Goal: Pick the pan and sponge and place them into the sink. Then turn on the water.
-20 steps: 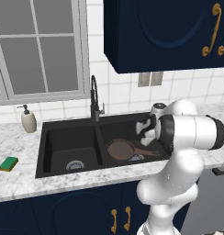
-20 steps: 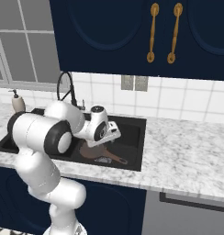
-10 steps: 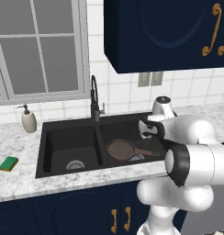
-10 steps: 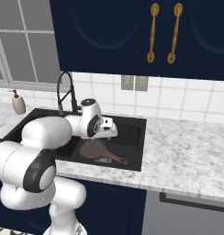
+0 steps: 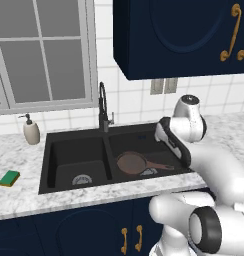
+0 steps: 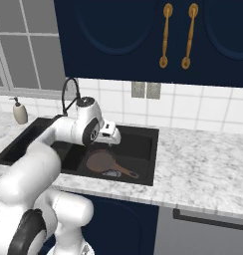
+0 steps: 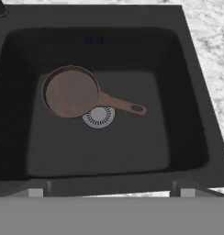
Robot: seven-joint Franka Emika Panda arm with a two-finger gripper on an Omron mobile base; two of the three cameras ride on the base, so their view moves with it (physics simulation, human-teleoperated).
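The reddish-brown pan (image 5: 131,162) (image 6: 100,161) (image 7: 70,92) lies flat in the right basin of the black sink (image 5: 74,142) (image 6: 143,137) (image 7: 178,114), partly over the drain, with its handle pointing right. My gripper (image 5: 167,141) (image 6: 111,137) (image 7: 109,191) hangs above that basin, clear of the pan. It is open with nothing between its fingers. The green sponge (image 5: 9,178) rests on the marble counter left of the sink. At the back, by the centre divider, the black gooseneck faucet (image 5: 102,107) (image 6: 68,94) stands with no water running.
A cream soap dispenser (image 5: 30,131) (image 6: 20,112) stands at the sink's back left corner. Dark blue wall cabinets (image 6: 143,35) hang above. Marble counter (image 6: 203,164) stretches to the right of the sink. The left basin holds only its drain (image 5: 82,179).
The arm's elbow has swung down toward the cameras and the hand has lifted a little above the basin. The pan lies where it was.
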